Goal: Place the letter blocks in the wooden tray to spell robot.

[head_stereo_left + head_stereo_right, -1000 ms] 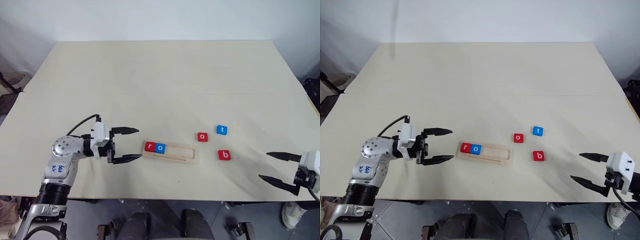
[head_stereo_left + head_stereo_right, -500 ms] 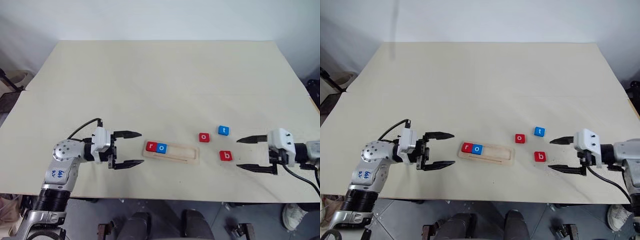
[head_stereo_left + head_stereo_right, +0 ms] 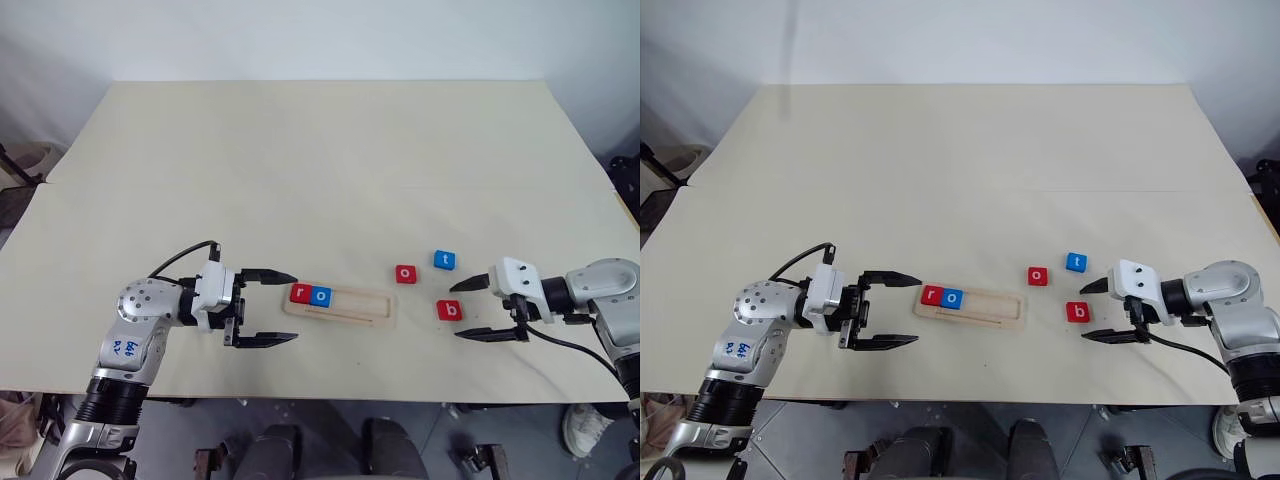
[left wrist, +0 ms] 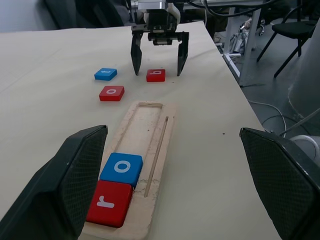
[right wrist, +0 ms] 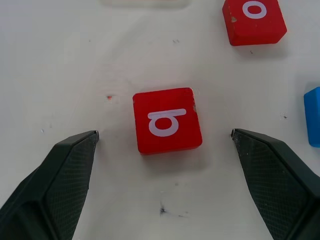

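Five small square letter blocks lie on the pale beige table (image 3: 300,160), three red and two blue. Two of them sit in the long narrow pale wooden tray (image 3: 372,311), which lies near the table's near edge, a little left of the middle: the red r block (image 3: 300,294) fills the tray's left end and the blue o block (image 3: 321,296) touches it on the right (the rest of the slot is bare wood). The other three lie loose on the table to the right of the tray: the red o block (image 3: 405,273) nearest the tray, the blue t block (image 3: 445,260) a little farther back and to the right, and the red b block (image 3: 450,310) nearest the front edge.

There are two grippers. The left gripper (image 3: 278,308) hovers just left of the tray's left end, its two black fingers spread wide and holding nothing. The right gripper (image 3: 463,310) points left at the red b block, its fingers wide apart with one tip on the far side and one on the near side of the block, not touching it.
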